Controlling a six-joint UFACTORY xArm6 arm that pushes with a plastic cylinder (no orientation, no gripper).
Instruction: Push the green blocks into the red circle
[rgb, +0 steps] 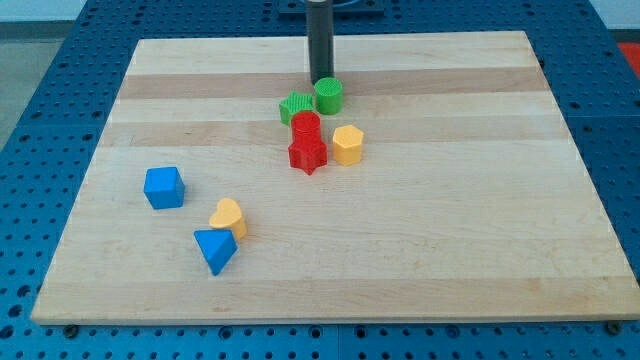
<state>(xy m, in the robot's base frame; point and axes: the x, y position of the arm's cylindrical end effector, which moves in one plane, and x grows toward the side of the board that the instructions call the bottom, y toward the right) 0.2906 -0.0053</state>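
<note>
A green cylinder (329, 95) and a green star-shaped block (296, 107) sit side by side near the board's top middle. A red cylinder (306, 126) stands just below them, touching or nearly touching both. A red star block (308, 153) lies right below the red cylinder. My tip (320, 79) is at the top edge of the green cylinder, touching or almost touching it from the view's top.
A yellow hexagonal block (347, 145) sits right of the red star. A blue cube (164, 187), a yellow heart-shaped block (228, 216) and a blue triangle (215, 250) lie at the lower left. The wooden board (480, 200) rests on a blue perforated table.
</note>
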